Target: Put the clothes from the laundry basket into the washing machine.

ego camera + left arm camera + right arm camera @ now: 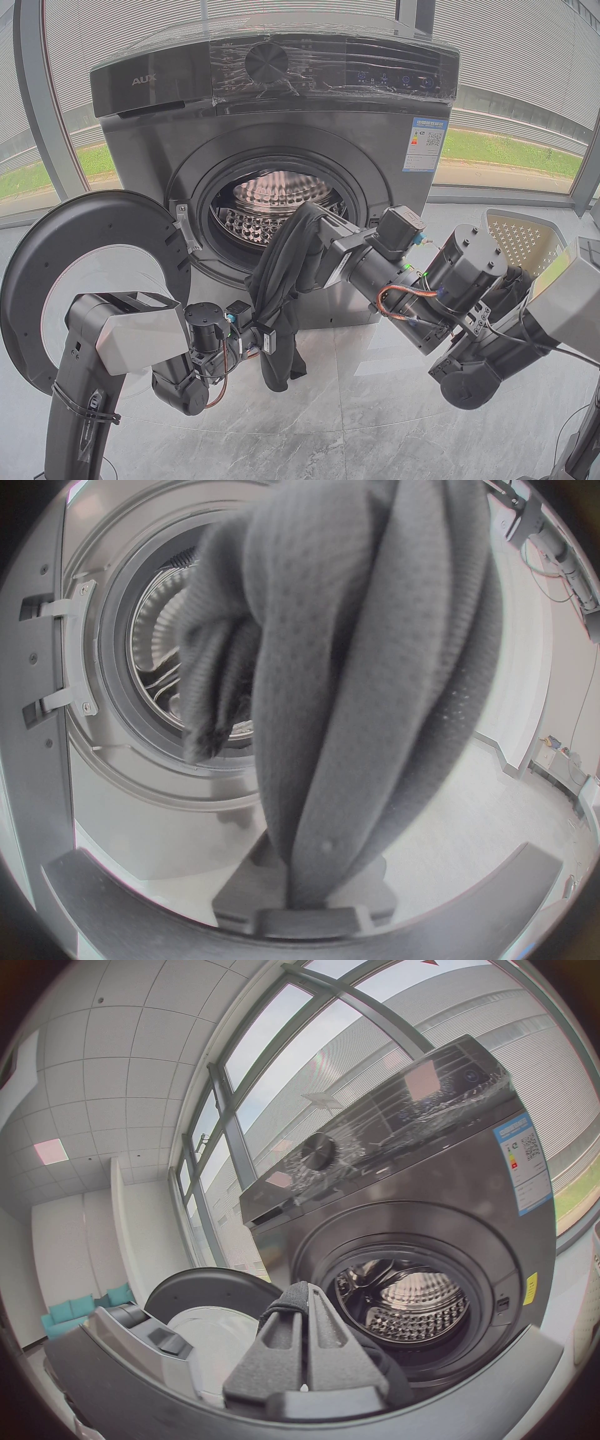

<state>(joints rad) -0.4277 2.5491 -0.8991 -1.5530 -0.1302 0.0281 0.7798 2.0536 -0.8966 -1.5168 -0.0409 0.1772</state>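
**Dark garment pinched by both grippers at washer mouth**

The washing machine (pixel 269 144) stands far-centre. Its round door (pixel 87 275) is swung fully open to the left & the steel drum (pixel 275 200) shows through the opening. A dark garment (pixel 281 275) hangs just near of the opening. Its top is level w/ the lower half of the porthole & it drops in long vertical folds down past the machine's front. The tail hangs clear of the grey tiled floor (pixel 350 406).

The right gripper (pixel 306 1297) comes in from the right, w/ its fingers pressed tight together on the garment's top edge. The cloth drapes over & around the fingers, so they're mostly covered in the head view.

The left gripper (pixel 265 340) sits lower & nearer, coming in from the left. It's closed narrow on a fold in the garment's lower part. In the left wrist view the cloth runs straight down into the pinch btwn the fingers.

The laundry basket (pixel 528 240), pale w/ a perforated wall, sits on the floor to the right of the machine, partly behind the right arm. Some dark cloth shows in it, partly hidden by the arm.

The control panel on top of the machine has a round dial (pixel 267 62), & there's a sticker (pixel 425 145) on the upper right of the front. Big windows (pixel 519 56) run behind, far side.
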